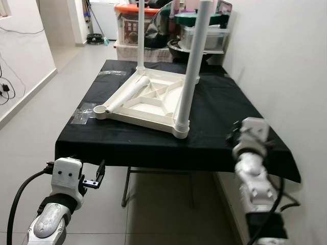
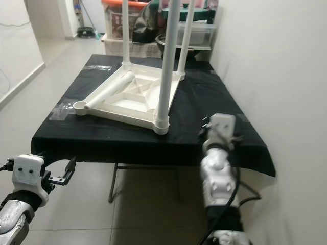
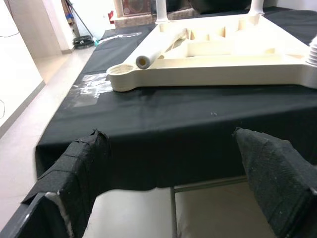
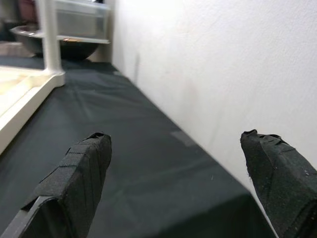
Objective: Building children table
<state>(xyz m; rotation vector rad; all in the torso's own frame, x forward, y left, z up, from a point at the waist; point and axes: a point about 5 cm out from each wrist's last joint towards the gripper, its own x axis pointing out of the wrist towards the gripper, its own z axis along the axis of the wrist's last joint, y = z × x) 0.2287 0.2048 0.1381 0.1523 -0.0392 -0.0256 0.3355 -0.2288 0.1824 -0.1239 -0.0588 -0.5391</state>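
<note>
Left gripper (image 3: 171, 193): jaws spread wide, nothing between, held in front of the near edge of the work table (image 1: 153, 148), a little above the cloth's height. Right gripper (image 4: 181, 191): also wide apart, empty, raised over the table's right side near the white wall (image 4: 223, 74), well above the black cloth (image 4: 129, 148). Outward from there: children table top (image 1: 153, 99), cream plastic, lying upside down mid-table, ribbed underside up. Three legs upright in corner sockets – near-right leg (image 1: 190, 71) closest, back-left leg (image 1: 141, 35) behind, third at back right, partly hidden. Fourth leg (image 1: 127, 94) loose, lying diagonally across the underside, one end just beside the vacant near-left socket (image 1: 100, 110). Clear plastic wrap (image 1: 84, 113) on the cloth just left of that corner. Behind the table: storage bins w/ orange lid (image 1: 130, 20), clutter too blurred to tell. Pale tile floor (image 1: 36, 132) at left.
</note>
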